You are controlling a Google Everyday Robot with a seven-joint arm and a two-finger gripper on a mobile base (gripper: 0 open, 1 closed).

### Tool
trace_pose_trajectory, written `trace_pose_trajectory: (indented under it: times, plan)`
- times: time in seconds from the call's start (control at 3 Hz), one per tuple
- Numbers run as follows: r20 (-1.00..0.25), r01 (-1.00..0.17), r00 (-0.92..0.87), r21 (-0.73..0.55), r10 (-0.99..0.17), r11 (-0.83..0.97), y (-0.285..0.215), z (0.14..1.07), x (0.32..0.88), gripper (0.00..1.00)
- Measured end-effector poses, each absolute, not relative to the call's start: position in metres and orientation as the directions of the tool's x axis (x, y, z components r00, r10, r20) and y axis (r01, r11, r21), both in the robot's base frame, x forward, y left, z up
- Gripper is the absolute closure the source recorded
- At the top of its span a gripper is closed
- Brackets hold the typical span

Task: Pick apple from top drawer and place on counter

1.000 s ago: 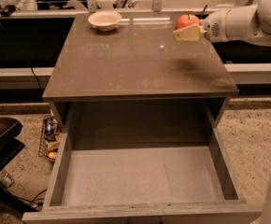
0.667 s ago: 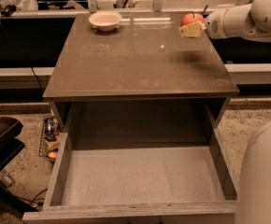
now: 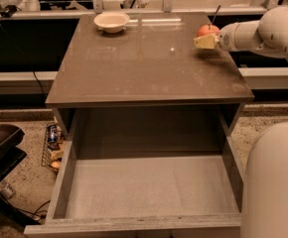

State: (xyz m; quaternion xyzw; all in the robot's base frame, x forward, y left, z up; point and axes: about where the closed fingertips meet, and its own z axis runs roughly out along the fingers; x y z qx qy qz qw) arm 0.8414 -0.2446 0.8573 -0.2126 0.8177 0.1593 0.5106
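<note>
**Camera view**
- Gripper (image 3: 205, 38): upper right of frame, over the right rear of the table (image 3: 144, 68). The jaws are clamped on the apple (image 3: 208, 29), which we judge to be just above the surface, with its shadow beneath.
- Top drawer (image 3: 149, 190): pulled open at lower centre, grey floor bare.
- Step: we take the pick as done and the placing as in hand. The next move calls for lowering until the apple rests, then parting the jaws.
- White bowl (image 3: 111, 21): upper left of the table, well apart from the apple.
- Surface: glossy grey-brown.
- Room: speckled floor, with a can (image 3: 51, 133) among clutter at lower left.
</note>
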Motion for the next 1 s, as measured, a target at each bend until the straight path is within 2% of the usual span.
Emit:
trace_pose_trajectory:
  times: [0.67,1.0]
  plan:
    - [-0.951,-0.635,-0.232,-0.011,-0.205,0.772,-0.189,0.846,0.876,0.99]
    - [-0.950,-0.635,-0.238,-0.007,-0.204,0.772,-0.187,0.844,0.876,0.78]
